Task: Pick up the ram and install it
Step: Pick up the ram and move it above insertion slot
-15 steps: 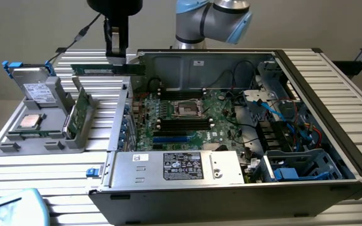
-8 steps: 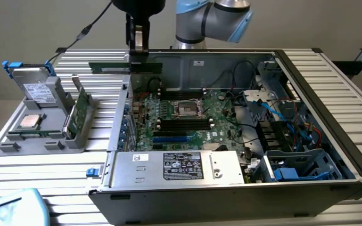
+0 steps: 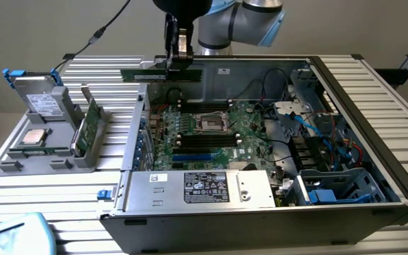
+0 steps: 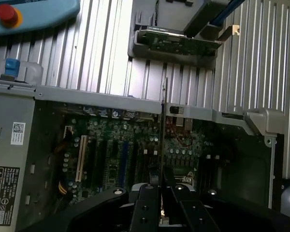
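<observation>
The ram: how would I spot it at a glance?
Find the open computer case on the table. Above its far wall hangs the gripper, clamped on the ram, a long thin green stick held level. Unlike the green board standing in the grey holder, it is in the air.

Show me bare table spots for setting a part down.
Bare table lies between the fixture, the pendant and the case; another strip runs along the case on the exterior view's right. Inside the case is crowded; the gripper holds the ram above its far edge.
</observation>
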You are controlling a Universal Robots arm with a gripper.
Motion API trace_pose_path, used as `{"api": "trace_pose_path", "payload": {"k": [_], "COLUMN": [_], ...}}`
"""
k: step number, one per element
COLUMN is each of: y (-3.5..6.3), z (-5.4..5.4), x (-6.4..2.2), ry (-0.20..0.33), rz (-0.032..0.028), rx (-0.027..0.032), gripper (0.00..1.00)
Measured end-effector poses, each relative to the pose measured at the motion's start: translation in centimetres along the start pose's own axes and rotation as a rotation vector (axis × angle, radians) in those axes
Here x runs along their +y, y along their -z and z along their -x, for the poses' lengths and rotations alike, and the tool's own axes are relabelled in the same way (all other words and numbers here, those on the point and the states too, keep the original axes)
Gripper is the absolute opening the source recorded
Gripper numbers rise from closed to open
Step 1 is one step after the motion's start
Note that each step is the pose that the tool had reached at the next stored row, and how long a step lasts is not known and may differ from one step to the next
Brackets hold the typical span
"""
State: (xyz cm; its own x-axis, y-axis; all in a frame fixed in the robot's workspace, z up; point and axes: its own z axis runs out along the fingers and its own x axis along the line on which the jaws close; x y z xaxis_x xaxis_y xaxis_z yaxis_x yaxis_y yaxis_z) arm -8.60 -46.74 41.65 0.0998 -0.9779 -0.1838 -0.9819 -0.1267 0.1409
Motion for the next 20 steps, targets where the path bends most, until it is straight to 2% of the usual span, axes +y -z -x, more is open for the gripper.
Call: {"api": "trace_pose_path", "payload": {"k": [7, 15, 20], "y": [0.30, -0.53, -1.06], "z": [-0.4, -0.8, -0.3], "x": [-3.17, -6.96, -7.61], "ry": [0.000, 0.000, -0.002], "rz": [-0.0002, -0.0001, 0.0001], "rx": [-0.0008, -0.0006, 0.0047], "gripper": [0.14, 0.14, 0.14]}}
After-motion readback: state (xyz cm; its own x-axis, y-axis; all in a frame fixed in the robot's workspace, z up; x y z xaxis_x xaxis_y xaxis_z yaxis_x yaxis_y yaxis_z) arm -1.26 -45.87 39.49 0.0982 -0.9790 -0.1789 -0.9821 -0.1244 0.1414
